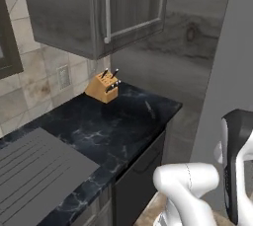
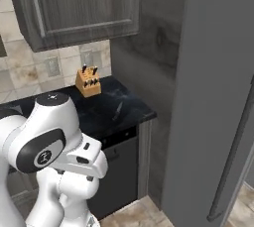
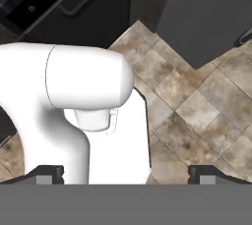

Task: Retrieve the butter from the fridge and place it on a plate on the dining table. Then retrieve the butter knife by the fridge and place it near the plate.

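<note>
From the left base camera I'm looking at a black marble counter (image 1: 113, 131) that ends against a wood-grain side panel. A tan knife block (image 1: 102, 88) stands at its back by the tiled wall, under a dark wood cupboard (image 1: 94, 10) with a slim silver handle. A slim dark knife (image 1: 149, 109) lies flat on the counter near its right end, well apart from the block. The grey fridge (image 1: 227, 67) fills the right edge, closed as far as I can see.

From the right base camera the fridge (image 2: 213, 97) stands tall on the right, its door shut, with a long dark bar handle (image 2: 233, 156) running down it. The counter (image 2: 106, 109) sits to its left past the wood panel; the knife (image 2: 117, 111) lies near the counter's front right corner, and the knife block (image 2: 88, 82) stands at the back.

From the hand camera I'm pointing down at brown floor tiles (image 3: 197, 111). The gripper (image 3: 125, 175) has its two dark fingertips (image 3: 204, 174) spread wide apart, with nothing between them. A grey corner of the fridge (image 3: 202, 17) shows at the top right.
</note>
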Controlling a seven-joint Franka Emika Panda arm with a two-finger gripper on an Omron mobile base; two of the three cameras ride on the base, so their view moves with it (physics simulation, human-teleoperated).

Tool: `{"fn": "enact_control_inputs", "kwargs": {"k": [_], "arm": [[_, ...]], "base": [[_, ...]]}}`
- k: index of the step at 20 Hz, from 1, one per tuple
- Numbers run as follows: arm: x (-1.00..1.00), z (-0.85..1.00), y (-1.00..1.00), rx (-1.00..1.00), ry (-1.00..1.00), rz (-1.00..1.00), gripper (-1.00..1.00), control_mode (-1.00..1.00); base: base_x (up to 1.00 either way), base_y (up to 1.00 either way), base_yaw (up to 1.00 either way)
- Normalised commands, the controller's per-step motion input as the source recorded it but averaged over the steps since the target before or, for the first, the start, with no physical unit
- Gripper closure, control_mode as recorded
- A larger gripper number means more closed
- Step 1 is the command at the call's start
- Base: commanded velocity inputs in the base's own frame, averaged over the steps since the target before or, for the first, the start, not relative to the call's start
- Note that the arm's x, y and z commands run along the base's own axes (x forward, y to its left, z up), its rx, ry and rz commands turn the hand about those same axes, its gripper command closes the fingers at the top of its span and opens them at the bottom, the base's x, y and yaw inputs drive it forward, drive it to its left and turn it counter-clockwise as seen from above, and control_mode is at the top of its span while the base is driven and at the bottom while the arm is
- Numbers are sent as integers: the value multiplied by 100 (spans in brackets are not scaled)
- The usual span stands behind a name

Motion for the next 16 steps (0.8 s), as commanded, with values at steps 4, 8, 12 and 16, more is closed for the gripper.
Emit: {"fn": "enact_control_inputs", "kwargs": {"k": [4, 8, 12, 16], "arm": [[0, 0, 0, 0, 0, 0, -100, 100], [0, 0, 0, 0, 0, 0, -100, 100], [0, 0, 0, 0, 0, 0, -100, 100], [0, 0, 0, 0, 0, 0, -100, 100]], "base": [[43, -31, 14], [41, 0, 6], [66, 0, 8], [50, 0, 1]]}}
